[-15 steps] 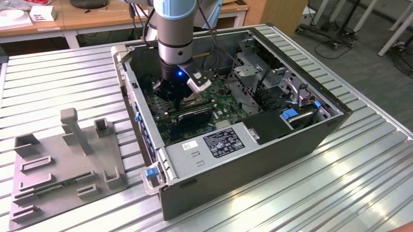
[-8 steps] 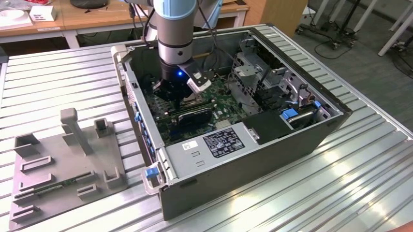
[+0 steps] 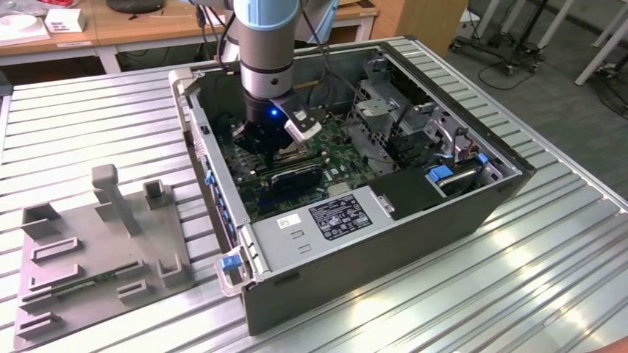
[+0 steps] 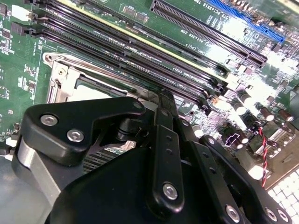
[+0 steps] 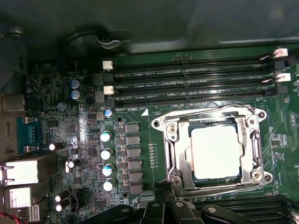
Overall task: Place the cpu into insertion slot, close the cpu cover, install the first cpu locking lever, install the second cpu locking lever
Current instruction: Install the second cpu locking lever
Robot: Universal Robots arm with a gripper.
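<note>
**A:** One step down for sure, as far as I can tell. Your cpu is already sitting flat in the insertion slot, silvery top up, square in the opening. In the first wrist view the cpu cover looks like it's lying down around the chip, the frame bordering it on all sides, so I'd call that closed too, or near enough.

**B:** What about the levers? That's the bit you care about.

**A:** Harder to call. You can see a thin wire running along the socket's edges in the first wrist view, but whether either lever is hooked under its catch I can't say. I'd guess the lever steps are what's left, or one is in hand right now.

**B:** And your gripper?

**A:** The gripper is right at the socket's edge, at a corner right beside long black memory slots. In the second wrist view its black linkage covers most of the socket, with a corner of the cover frame poking out. The fingertips are shut, but you can't tell if they're gripping a lever.

**B:** Bigger picture?

**A:** In the exterior view your arm reaches straight down into the open computer case, over the green motherboard. The grey fixture tray sits well apart on the slatted table, toward the exterior view's left.
</note>
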